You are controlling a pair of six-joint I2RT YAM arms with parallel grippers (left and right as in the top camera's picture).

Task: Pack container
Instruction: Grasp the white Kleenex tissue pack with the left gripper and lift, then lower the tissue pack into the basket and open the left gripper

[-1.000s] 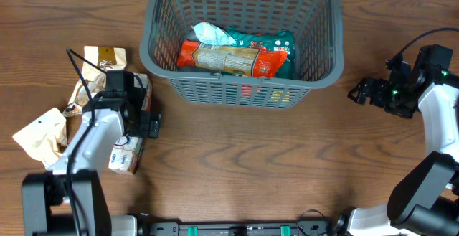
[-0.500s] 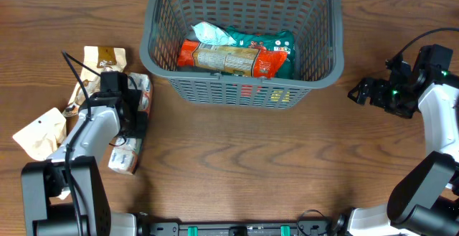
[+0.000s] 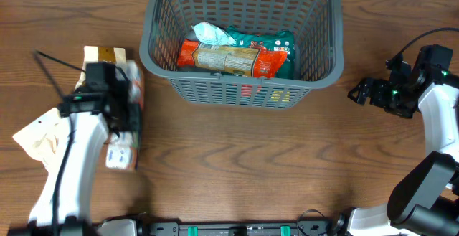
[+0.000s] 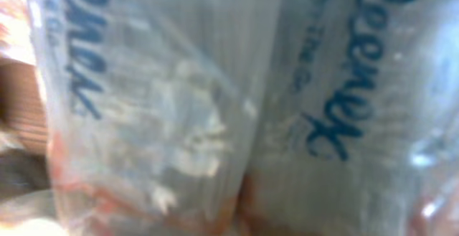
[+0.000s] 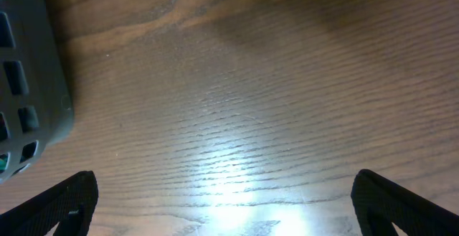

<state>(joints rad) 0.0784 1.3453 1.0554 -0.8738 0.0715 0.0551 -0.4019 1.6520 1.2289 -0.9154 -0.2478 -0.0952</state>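
Left gripper [image 3: 125, 121], nearly closed, grips and lifts two tissue packs [image 4: 143, 85]; right gripper [image 5: 226, 193] spread near one container [image 3: 244, 89].

The container [image 3: 244, 85] was dark grey, its sides a lattice of slots. In it showed an orange-red packet [image 3: 226, 59] with a pale label band, a green packet [image 3: 278, 44] and a pale blue-white wrapper [image 3: 208, 33]. The desk [image 3: 237, 171] was brown with wavy wood grain. On it were a cream bag [image 3: 39, 137] and a tan-and-cream packet [image 3: 104, 54]. The tissue packs [image 4: 179, 107] were clear plastic with dark blue lettering. The right tool [image 5: 226, 196] was black.
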